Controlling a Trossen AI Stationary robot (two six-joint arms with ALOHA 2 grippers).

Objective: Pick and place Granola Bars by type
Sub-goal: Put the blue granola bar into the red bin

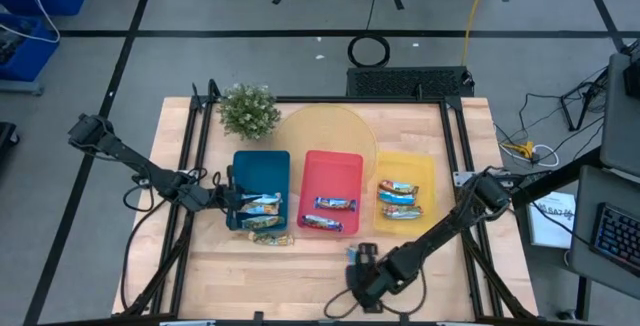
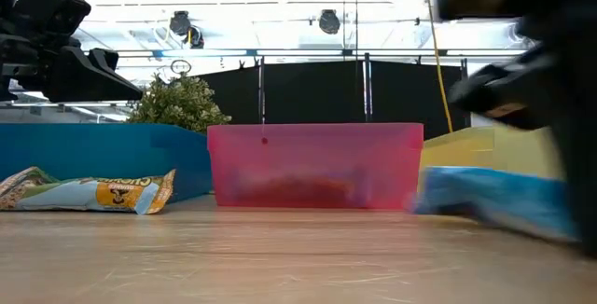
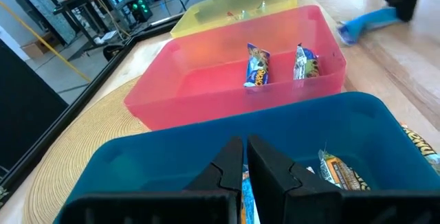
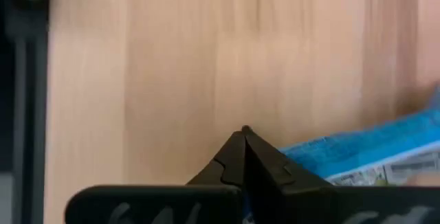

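Observation:
My right gripper is low over the table's near edge, in front of the red tray, shut on a light-blue granola bar; in the low view this bar is a blue smear. My left gripper hovers shut above the blue tray, holding nothing. That tray contains three bars. A tan-and-blue bar lies flat on the table in front of the tray. Two bars lie in the red tray, and three bars in the yellow tray. My right gripper pinches the light-blue bar between its two fingers at one end of the wrapper. The fingers point down at the table from above. The rest of the bar sticks out sideways from them. Whether it is lifted clear of the wood, I cannot tell.
A small potted plant stands at the table's far left, beside a round yellow mat under the trays' far ends. Bare wood runs along the near edge. Black frame rails border both table sides.

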